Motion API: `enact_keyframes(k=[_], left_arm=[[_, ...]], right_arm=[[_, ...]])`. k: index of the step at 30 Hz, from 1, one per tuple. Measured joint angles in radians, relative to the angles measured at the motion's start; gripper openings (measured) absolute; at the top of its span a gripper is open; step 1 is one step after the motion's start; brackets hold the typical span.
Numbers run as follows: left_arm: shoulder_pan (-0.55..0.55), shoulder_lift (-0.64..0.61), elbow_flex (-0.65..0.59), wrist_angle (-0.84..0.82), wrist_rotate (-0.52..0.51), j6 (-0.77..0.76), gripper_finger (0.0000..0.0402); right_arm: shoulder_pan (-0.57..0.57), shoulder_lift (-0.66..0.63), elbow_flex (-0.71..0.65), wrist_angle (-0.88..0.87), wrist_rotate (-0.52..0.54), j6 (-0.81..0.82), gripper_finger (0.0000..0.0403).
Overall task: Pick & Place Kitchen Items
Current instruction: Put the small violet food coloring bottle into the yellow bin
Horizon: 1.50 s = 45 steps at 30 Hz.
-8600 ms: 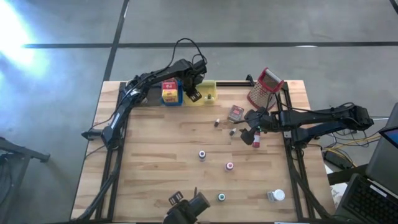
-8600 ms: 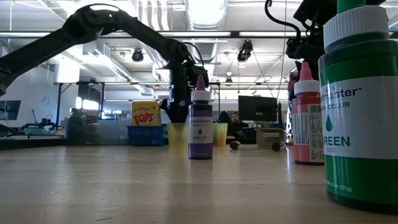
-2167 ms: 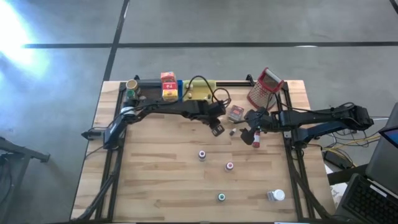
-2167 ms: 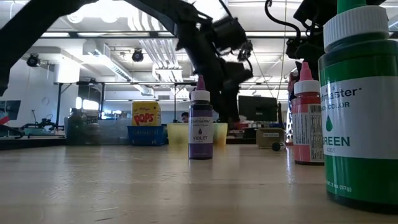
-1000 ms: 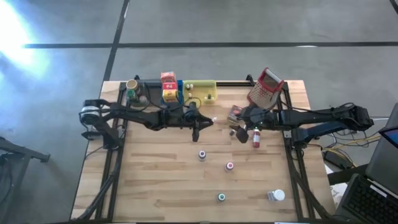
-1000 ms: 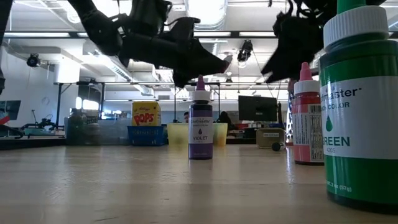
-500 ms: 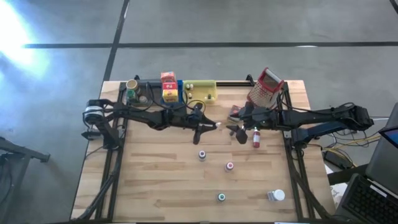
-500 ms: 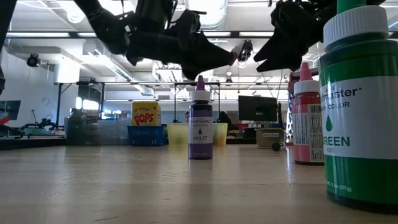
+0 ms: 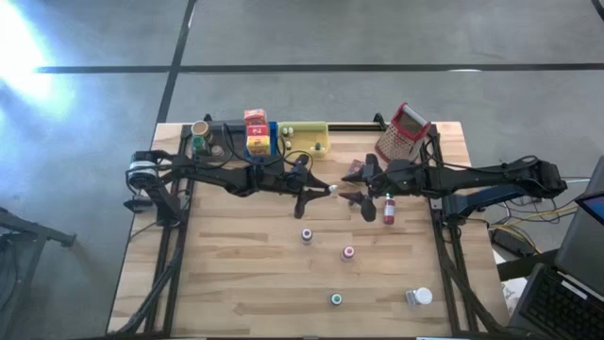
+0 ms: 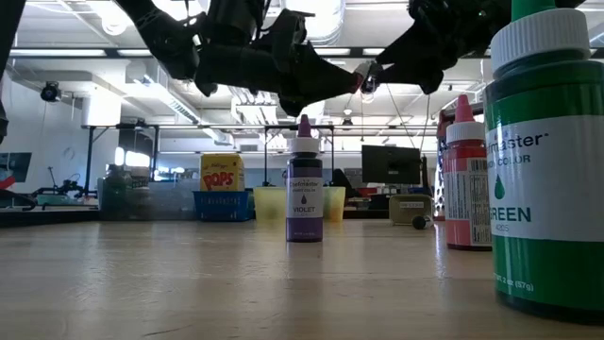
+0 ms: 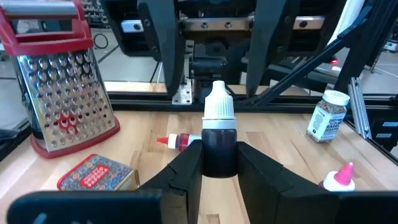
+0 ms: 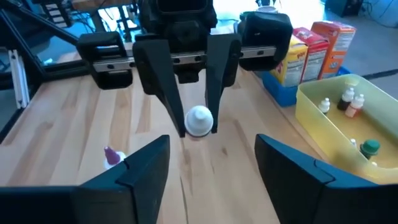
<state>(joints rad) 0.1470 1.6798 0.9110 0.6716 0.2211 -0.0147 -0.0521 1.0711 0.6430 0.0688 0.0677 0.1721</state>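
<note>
The left claw (image 9: 326,191) is up in the air over the middle of the desk (image 9: 236,255). It holds a small dark bottle (image 11: 219,144) with a white cap, squeezed between its two fingers (image 11: 185,171). The cap points toward the right claw (image 9: 351,186).

The right claw is at 3 o'clock from the left one, very near it, and faces it. Its fingers (image 12: 144,163) are wide apart, one on each side of the white cap, and they do not touch the bottle.

A red-cap bottle (image 9: 388,208) lies on the desk at 4 o'clock from the right claw. A purple-cap bottle (image 9: 307,235), a pink-cap bottle (image 9: 348,252) and a green-cap bottle (image 9: 336,299) stand nearer the front edge of the desk. A white-lid jar (image 9: 418,297) stands at the 5 o'clock corner of the desk.

At the 12 o'clock edge is a yellow tray (image 9: 308,140) with tiny bottles in it. A red and yellow box (image 9: 256,131) stands just beside it at 9 o'clock. The grater (image 9: 402,133) stands at 1 o'clock on the desk, and a small red tin (image 11: 96,175) lies near it.
</note>
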Motion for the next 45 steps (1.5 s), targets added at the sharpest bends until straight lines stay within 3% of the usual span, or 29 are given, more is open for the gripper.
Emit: enact_keyframes(k=[26, 38, 45], left_arm=[[0.0, 0.0, 0.035, -0.035, 0.018, 0.038, 0.0094], [-0.002, 0.0, 0.024, 0.053, 0.017, 0.088, 0.0094], [0.002, 0.0, 0.02, 0.088, -0.009, 0.085, 0.0094]], right_arm=[[0.0, 0.063, 0.059, 0.025, -0.017, -0.02, 0.0165], [0.0, 0.062, 0.058, 0.136, -0.017, -0.111, 0.0133], [-0.001, 0.032, 0.06, 0.121, -0.02, -0.123, 0.0135]])
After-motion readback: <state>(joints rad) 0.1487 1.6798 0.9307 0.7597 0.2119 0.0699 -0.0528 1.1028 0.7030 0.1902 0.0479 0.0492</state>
